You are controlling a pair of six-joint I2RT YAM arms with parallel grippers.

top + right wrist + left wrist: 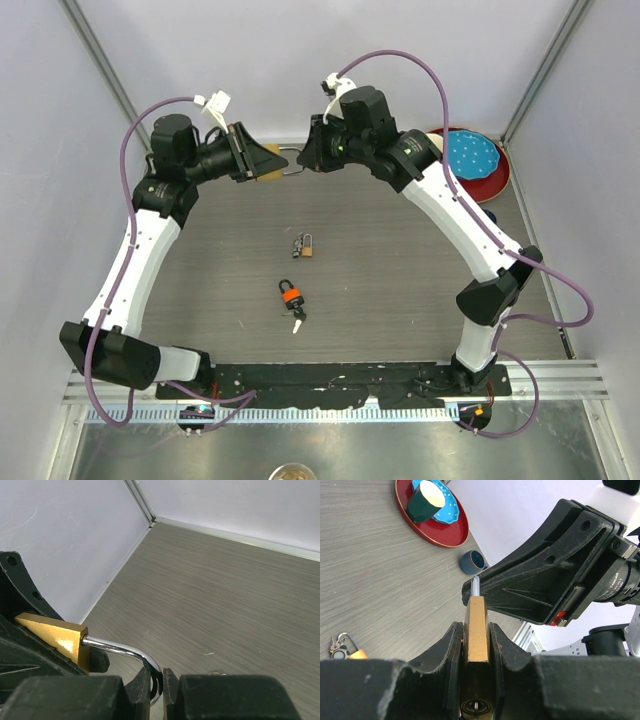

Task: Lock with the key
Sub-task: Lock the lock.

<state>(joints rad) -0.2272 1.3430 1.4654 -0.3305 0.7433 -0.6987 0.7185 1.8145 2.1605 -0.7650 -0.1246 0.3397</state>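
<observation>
- Your left pincer [476, 630] was clamped tight on the brass body of the padlock [55, 636], held in the air above the far end of the counter [400, 290], upper centre of the overhead frame.
- Your right pincer [156, 682] was nearly closed, pinching the bend of the shackle [122, 651].
- Neither pincer held a key. The only loose key [298, 322] I could make out lay just below the orange lock [291, 294], low in the middle of the overhead frame. A smaller lock [305, 245] sat a little above that.
- I could not tell whether the shackle was pushed home or whether anything sat in the keyhole.
- Risks I judged from here:
  - Both pincers were busy, so fetching the key meant releasing one grip, and the padlock could swing or twist in the remaining one.
  - Uneven pushing between the arms could slide the smooth shackle out of the right pincer.
  - The flat key on the counter could skid away from you.
</observation>
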